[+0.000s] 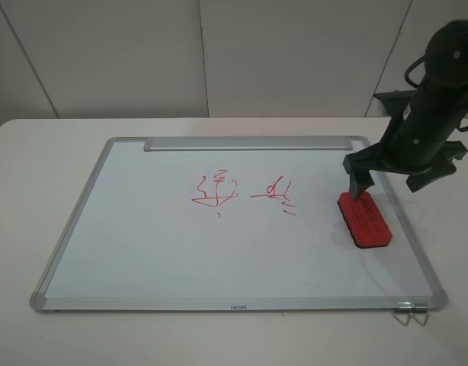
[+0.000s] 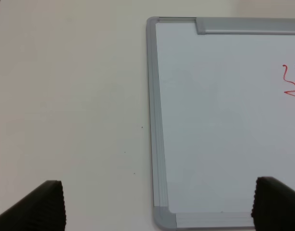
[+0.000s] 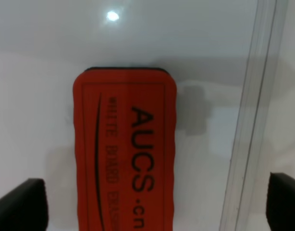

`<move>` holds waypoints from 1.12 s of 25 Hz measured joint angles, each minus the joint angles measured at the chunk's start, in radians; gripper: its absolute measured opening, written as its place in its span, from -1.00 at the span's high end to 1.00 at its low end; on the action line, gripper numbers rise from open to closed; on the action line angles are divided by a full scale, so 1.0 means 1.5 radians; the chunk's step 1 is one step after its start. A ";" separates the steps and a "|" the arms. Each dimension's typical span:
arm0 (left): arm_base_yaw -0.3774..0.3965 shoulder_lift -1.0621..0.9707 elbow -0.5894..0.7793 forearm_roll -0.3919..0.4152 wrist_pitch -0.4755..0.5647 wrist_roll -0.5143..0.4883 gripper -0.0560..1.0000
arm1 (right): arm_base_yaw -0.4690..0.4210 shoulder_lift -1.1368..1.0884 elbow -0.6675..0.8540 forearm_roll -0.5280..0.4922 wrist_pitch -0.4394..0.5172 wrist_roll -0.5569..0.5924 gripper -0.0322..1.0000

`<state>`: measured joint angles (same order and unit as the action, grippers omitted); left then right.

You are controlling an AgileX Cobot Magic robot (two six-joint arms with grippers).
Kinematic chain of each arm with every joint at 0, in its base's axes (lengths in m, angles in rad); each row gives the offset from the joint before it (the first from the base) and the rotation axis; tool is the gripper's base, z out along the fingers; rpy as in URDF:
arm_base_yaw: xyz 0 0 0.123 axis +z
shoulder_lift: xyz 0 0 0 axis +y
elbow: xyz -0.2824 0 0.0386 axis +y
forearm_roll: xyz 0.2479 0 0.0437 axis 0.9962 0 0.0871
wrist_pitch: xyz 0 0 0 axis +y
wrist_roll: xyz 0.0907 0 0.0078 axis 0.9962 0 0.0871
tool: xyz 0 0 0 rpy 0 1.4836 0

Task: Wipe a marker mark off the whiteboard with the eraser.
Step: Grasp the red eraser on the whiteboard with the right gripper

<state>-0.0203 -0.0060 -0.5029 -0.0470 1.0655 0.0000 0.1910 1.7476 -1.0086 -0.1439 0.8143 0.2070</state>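
The whiteboard [image 1: 81,221] lies flat on the table. The marker mark [image 1: 216,191], a red zigzag scribble with a tiny tick below it, sits near the board's middle; its edge shows in the left wrist view [image 2: 291,79]. The red eraser [image 1: 365,219] rests on the board near the right frame, lettering up [image 3: 123,149]. My right gripper [image 1: 392,181] hovers just above the eraser, open, its fingertips [image 3: 22,204] wide on either side and apart from it. My left gripper [image 2: 159,207] is open and empty short of the board's left near corner [image 2: 162,219]; the exterior view does not show it.
A narrower red scribble [image 1: 276,194] lies between the mark and the eraser. A silver tray strip [image 1: 248,143] runs along the far edge. A small wire clip [image 1: 411,314] sits at the near right corner. The board's right frame [image 3: 248,120] runs close beside the eraser.
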 joint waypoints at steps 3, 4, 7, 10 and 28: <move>0.000 0.000 0.000 0.000 0.000 0.000 -0.57 | 0.000 0.026 0.000 0.000 -0.018 0.000 -0.66; 0.000 0.000 0.000 0.000 0.000 0.000 -0.57 | 0.000 0.033 0.000 0.001 -0.025 0.000 -0.66; 0.000 0.000 0.000 0.000 0.000 0.000 -0.57 | 0.000 0.048 0.000 0.004 -0.039 0.000 -0.66; 0.000 0.000 0.000 0.000 0.000 0.000 -0.57 | 0.004 0.063 0.000 0.006 -0.043 0.000 -0.66; 0.000 0.000 0.000 0.000 0.000 0.000 -0.57 | 0.021 0.106 0.000 0.018 -0.057 0.005 -0.58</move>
<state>-0.0203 -0.0060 -0.5029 -0.0470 1.0655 0.0000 0.2229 1.9064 -1.0086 -0.1171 0.7291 0.2145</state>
